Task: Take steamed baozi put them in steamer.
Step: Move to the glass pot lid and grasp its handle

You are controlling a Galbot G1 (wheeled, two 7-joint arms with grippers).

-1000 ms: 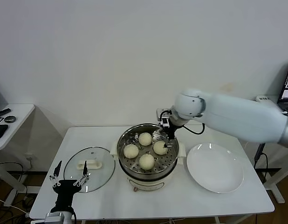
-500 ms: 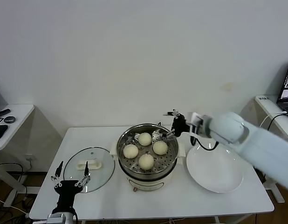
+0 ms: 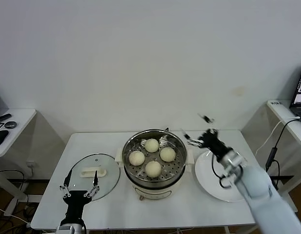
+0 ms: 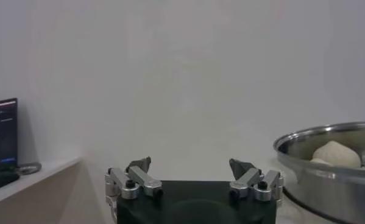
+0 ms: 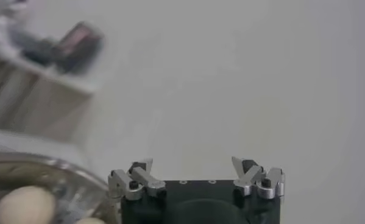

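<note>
Baozi [image 3: 153, 168], all four, sit in the steamer [image 3: 176, 173]; right tool [image 3: 199, 130] hovers mid-right, wide open, empty; left tool [image 3: 81, 187] lower left, open, empty.

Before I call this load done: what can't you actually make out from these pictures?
- Steamer: head view shows four buns on the tray; anything under the tray is hidden.
- Left wrist view: one bun shows; the steamer rim and picture edge hide the rest.
- Right wrist view: bun cut off by the edge.
- Right gripper: blurred in the head view.
- Left gripper: arm cut off by the bottom edge.
- Lid: handle markings too small.
</note>
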